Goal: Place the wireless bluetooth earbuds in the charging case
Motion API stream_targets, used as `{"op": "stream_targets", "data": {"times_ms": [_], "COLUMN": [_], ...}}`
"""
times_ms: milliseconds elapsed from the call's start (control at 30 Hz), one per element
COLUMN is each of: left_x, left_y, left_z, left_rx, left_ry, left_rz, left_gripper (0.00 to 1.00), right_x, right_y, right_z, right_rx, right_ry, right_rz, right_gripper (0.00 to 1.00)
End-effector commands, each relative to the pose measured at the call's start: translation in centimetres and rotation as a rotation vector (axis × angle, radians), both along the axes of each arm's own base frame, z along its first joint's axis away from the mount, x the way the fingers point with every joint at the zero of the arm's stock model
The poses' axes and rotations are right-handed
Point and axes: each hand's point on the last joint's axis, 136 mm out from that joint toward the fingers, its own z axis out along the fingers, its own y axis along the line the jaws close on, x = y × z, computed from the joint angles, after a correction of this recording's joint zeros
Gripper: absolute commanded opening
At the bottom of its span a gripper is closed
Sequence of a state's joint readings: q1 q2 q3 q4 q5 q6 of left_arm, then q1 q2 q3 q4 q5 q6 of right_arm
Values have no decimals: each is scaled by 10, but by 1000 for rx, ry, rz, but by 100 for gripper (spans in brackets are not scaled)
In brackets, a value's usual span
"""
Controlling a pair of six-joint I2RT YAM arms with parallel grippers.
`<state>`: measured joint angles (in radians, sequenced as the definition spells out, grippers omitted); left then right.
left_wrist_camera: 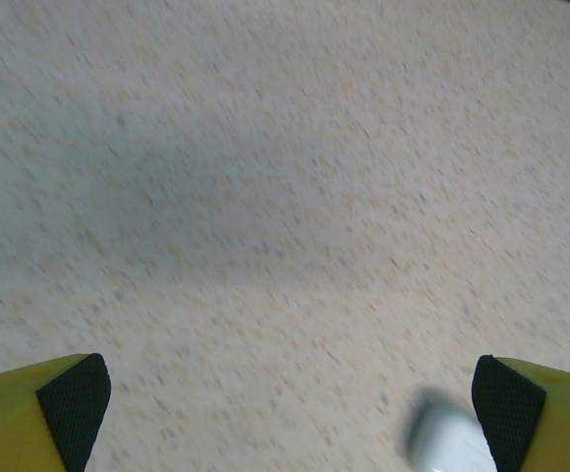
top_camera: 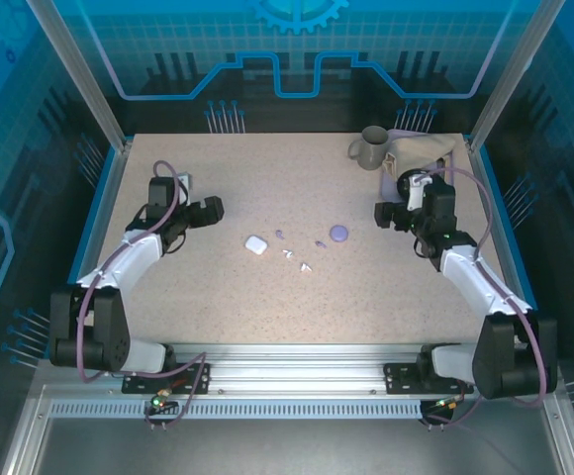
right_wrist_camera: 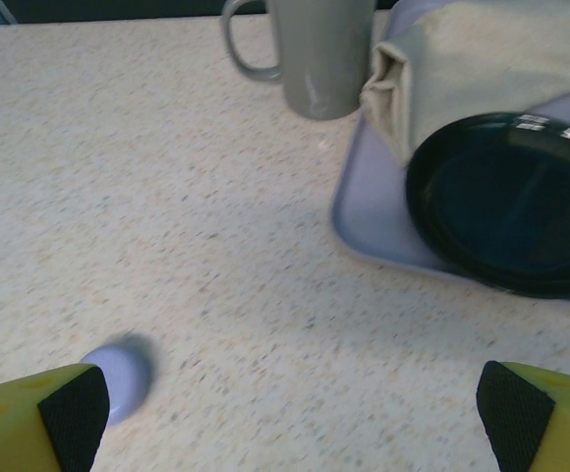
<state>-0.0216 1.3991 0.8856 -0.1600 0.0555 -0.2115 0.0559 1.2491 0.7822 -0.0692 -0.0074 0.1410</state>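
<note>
A small white charging case (top_camera: 256,244) lies mid-table, blurred at the bottom right of the left wrist view (left_wrist_camera: 447,442) beside the right finger pad. To its right on the table lie the wireless bluetooth earbuds: two pale lavender pieces (top_camera: 279,235) (top_camera: 320,242) and two white ones (top_camera: 289,254) (top_camera: 305,266). A round lavender disc (top_camera: 338,234) sits right of them, next to the left finger pad in the right wrist view (right_wrist_camera: 118,379). My left gripper (top_camera: 213,208) (left_wrist_camera: 290,398) hovers open left of the case. My right gripper (top_camera: 381,213) (right_wrist_camera: 290,403) is open just right of the disc. Both hold nothing.
At the back right stand a grey mug (top_camera: 371,148) (right_wrist_camera: 314,54) and a lavender tray (right_wrist_camera: 364,221) carrying a folded beige cloth (top_camera: 421,153) (right_wrist_camera: 482,59) and a dark round plate (right_wrist_camera: 506,202). Blue walls border the table on both sides.
</note>
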Motion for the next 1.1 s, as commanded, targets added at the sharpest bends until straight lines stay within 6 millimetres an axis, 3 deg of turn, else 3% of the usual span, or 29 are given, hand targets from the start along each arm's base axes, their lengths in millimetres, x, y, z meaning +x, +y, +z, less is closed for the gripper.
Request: {"op": "stream_targets", "data": {"times_ms": [0, 233, 467, 667, 833, 900, 1067], "left_x": [-35, -52, -61, -58, -58, -58, -58], "left_y": [-26, -59, -89, -99, -107, -107, -101], "left_z": [-9, -7, -25, -41, -51, -52, -44], "left_rx": [-184, -203, -173, -202, -248, -280, -327], "left_ry": [193, 260, 364, 454, 476, 471, 432], "left_rz": [-45, -172, -294, -215, -94, -60, -23], "left_gripper": [99, 98, 85, 76, 77, 77, 77], "right_x": [-27, -52, -68, -75, -80, -76, -79], "right_y": [21, 65, 100, 119, 138, 158, 212], "right_z": [1, 10, -2, -9, -17, -5, -16], "right_rx": [108, 190, 185, 148, 121, 121, 28], "right_ry": [109, 169, 239, 259, 273, 243, 280], "right_rz": [89, 253, 368, 426, 493, 556, 706], "right_gripper": [100, 100, 100, 100, 100, 100, 100]}}
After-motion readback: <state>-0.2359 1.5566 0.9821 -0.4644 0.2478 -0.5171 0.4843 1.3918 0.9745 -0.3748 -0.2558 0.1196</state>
